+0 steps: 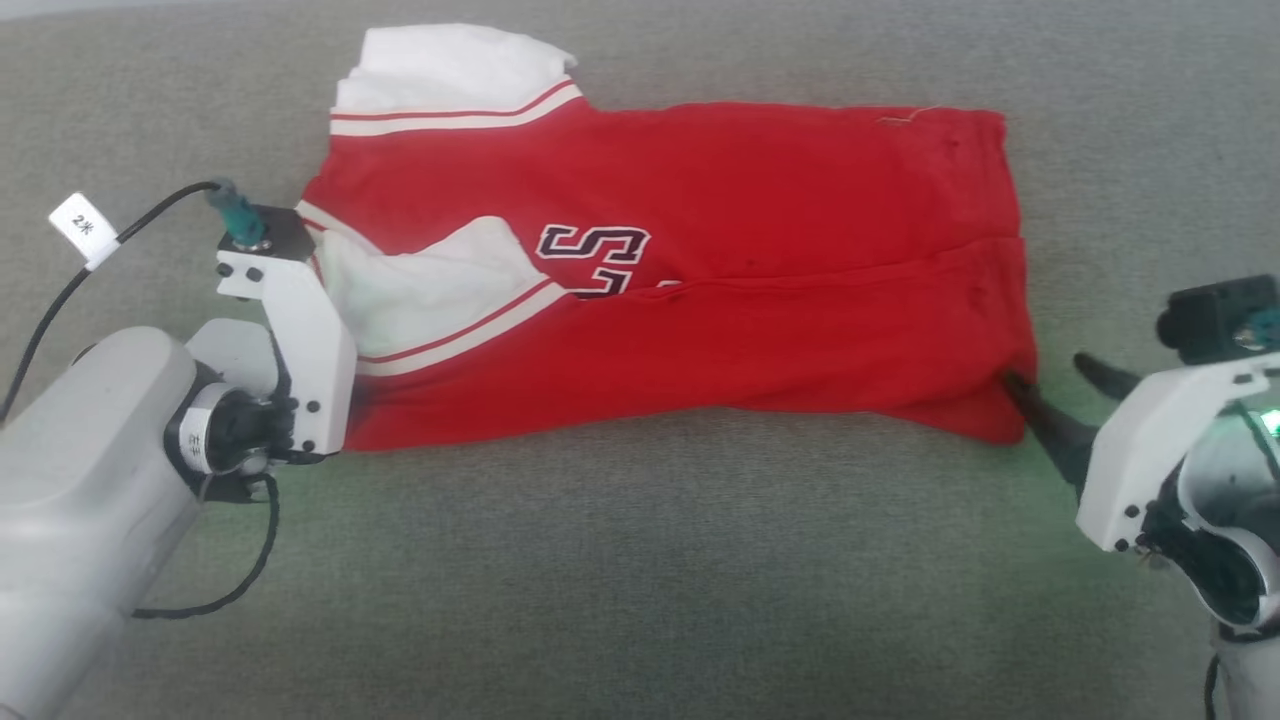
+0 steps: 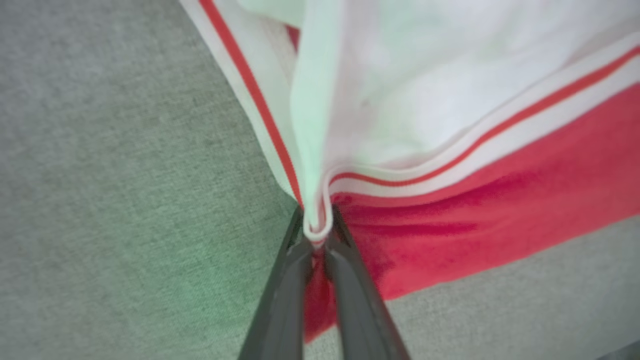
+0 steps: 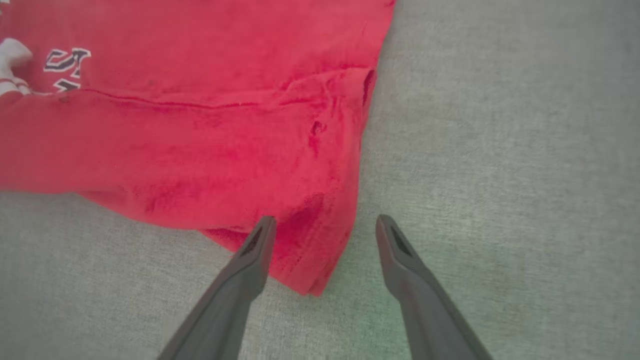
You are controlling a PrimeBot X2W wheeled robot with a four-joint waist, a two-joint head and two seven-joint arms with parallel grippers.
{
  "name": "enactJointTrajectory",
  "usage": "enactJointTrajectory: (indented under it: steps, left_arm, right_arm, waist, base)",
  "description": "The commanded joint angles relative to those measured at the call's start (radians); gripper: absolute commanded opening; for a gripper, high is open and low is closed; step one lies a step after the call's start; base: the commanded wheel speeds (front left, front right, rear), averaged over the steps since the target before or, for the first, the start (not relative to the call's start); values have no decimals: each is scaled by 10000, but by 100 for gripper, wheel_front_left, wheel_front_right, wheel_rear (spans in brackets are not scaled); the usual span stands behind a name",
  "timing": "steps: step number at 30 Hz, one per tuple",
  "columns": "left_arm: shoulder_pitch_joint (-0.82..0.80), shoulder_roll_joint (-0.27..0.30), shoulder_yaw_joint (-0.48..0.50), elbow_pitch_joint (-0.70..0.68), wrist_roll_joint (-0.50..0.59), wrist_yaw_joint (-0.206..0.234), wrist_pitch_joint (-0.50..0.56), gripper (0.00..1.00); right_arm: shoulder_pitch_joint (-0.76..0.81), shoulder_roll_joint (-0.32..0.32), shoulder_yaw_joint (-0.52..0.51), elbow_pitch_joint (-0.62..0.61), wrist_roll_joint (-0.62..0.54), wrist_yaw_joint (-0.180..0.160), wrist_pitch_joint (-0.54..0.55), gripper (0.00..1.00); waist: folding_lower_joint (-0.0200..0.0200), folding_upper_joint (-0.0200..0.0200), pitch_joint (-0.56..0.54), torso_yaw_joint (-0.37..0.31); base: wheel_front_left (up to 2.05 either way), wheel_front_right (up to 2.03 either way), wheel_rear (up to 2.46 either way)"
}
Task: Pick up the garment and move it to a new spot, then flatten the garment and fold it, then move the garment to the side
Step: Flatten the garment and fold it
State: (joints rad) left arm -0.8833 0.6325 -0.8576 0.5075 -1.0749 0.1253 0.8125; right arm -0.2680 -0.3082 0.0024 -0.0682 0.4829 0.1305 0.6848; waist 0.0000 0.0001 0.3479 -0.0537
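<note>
Shirt [image 1: 700,330] lies on grey worktop [image 1: 640,560], long edge nearest fingers already folded over. Left fingers [image 2: 297,255] clamped on sleeve edge [image 2: 318,220]. Right fingers [image 3: 257,245] spread, bottom corner between them. Likely mid-fold; further folds and side move remain.

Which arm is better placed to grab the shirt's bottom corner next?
Right. The right gripper, open, straddles the garment at its hem corner; the left gripper is shut on the sleeve trim.

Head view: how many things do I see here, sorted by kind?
Red shirt: 1
Grippers: 2 (left gripper, right gripper)
White cable tag: 1
Total: 4
</note>
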Motion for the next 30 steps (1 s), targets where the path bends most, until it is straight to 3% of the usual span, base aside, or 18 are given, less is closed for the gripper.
enactJointTrajectory:
  steps: [1, 11, 12, 13, 14, 15, 23, 30]
  left_arm:
    - [324, -242, -248, 223, -55, -58, -31, 0]
    - [14, -694, -337, 448, 118, -232, -286, 0]
    - [-7, -721, -345, 471, 131, -255, -319, 0]
    - [-7, -721, -345, 471, 131, -255, -319, 0]
    - [-29, -749, -331, 496, 139, -268, -380, 0]
    - [-50, -766, -322, 537, 137, -279, -404, 0]
    - [-139, -642, -217, 714, 64, -276, -469, 0]
    - [-100, -188, -354, -69, 154, 5, 149, 0]
  right_arm:
    - [-170, 28, 31, 109, 78, 4, 344, 100]
    - [-1233, 214, 468, 1994, -275, 4, 2119, 100]
    - [-1306, 289, 572, 2172, -177, 6, 2196, 91]
    - [-1306, 289, 572, 2172, -177, 6, 2196, 91]
    - [-1398, 284, 717, 2306, -121, 7, 2206, 28]
    - [-1473, 224, 777, 2475, -145, 7, 2220, 0]
    - [-1817, -510, 987, 2729, 203, 3, 2073, 0]
    - [-1490, -1211, 834, 2233, 776, 0, 2493, 0]
  waist:
    - [0, -1, 35, 95]
    - [0, -1, 324, 522]
    - [0, -1, 337, 553]
    - [0, -1, 337, 553]
    - [0, -1, 349, 581]
    - [0, -1, 358, 606]
    - [0, -1, 158, 754]
    - [0, -1, -265, 933]
  base:
    - [0, 0, 0]
    - [0, 0, 0]
    - [0, 0, 0]
    - [0, 0, 0]
    - [0, 0, 0]
    - [0, 0, 0]
    - [0, 0, 0]
    - [0, 0, 0]
